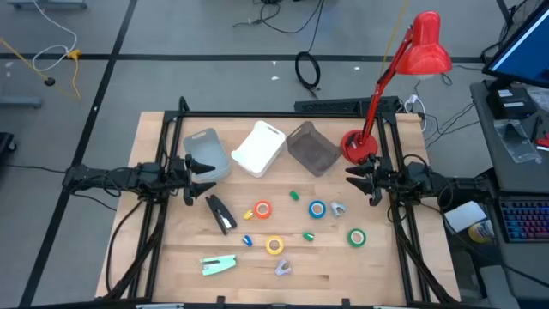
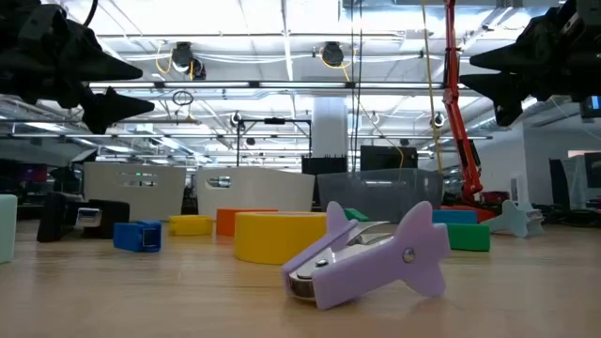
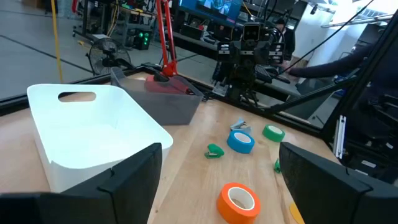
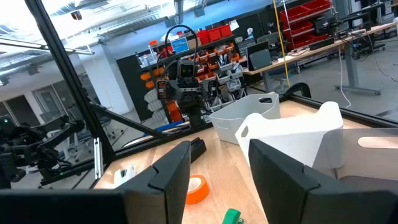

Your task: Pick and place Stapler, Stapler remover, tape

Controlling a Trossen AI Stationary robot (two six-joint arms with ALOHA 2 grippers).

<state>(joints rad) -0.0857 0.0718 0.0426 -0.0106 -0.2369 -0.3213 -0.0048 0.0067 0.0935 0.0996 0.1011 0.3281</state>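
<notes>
A pale wooden table sits in a workshop of cables and grey floor, with three bins along its 12 o'clock edge. The tape is four small rolls scattered mid-table: the orange roll near centre, the blue roll at its 3 o'clock, the yellow roll toward 6 o'clock, and the green roll out at 4 o'clock. They look light, stiff and smooth, so they will likely skid if nudged; pinching across one wall, with a finger in the pale core, seems surest. The black stapler lies at 9 o'clock of the orange roll, and the mint-green stapler at 7 o'clock; both seem heavier and rigid, best taken across the narrow body at mid-length. A lilac staple remover at 6 o'clock is small and springy, so it may flex in a grip. Beyond stand the grey bin, white bin and dark bin, with a red lamp at 1 o'clock. The left gripper hangs at 9 o'clock, jaws wide and empty; the right gripper hangs at 3 o'clock, jaws partly apart and empty.
</notes>
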